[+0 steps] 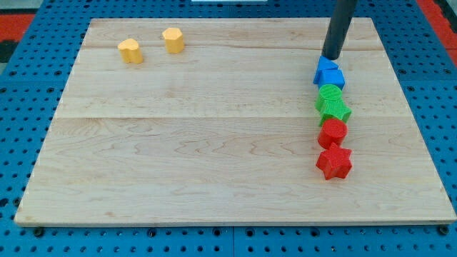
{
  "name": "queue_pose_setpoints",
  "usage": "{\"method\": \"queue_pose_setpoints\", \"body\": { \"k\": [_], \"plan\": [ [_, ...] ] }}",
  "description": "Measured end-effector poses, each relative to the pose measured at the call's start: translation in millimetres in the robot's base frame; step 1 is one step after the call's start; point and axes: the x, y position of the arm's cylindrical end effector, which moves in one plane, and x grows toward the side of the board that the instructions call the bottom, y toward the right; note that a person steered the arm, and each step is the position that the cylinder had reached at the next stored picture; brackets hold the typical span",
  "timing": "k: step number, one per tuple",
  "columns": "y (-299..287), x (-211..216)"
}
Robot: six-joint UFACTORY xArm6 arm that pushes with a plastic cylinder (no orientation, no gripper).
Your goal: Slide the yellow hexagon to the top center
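A yellow hexagon block (pixel 173 40) sits near the view's top left on the wooden board (pixel 200 143). A yellow heart-like block (pixel 131 51) lies just left of it. My tip (pixel 330 56) is at the view's upper right, far from the yellow blocks, right above a blue block (pixel 328 73) and touching or almost touching its top edge.
Below the blue block a column runs down the right side: a green round block (pixel 329 93), a green star (pixel 334 111), a red round block (pixel 333 132) and a red star (pixel 334 163). A blue pegboard (pixel 14 143) surrounds the board.
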Motion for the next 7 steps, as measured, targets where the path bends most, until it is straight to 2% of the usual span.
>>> {"method": "queue_pose_setpoints", "body": {
  "k": [1, 2, 3, 4, 5, 6, 7],
  "plan": [
    [0.0, -36.0],
    [-44.1, -82.2],
    [-115.8, -101.0],
    [-209.2, -99.9],
    [-335.0, -100.7],
    [-344.0, -67.6],
    [-319.3, -23.5]
  ]
}}
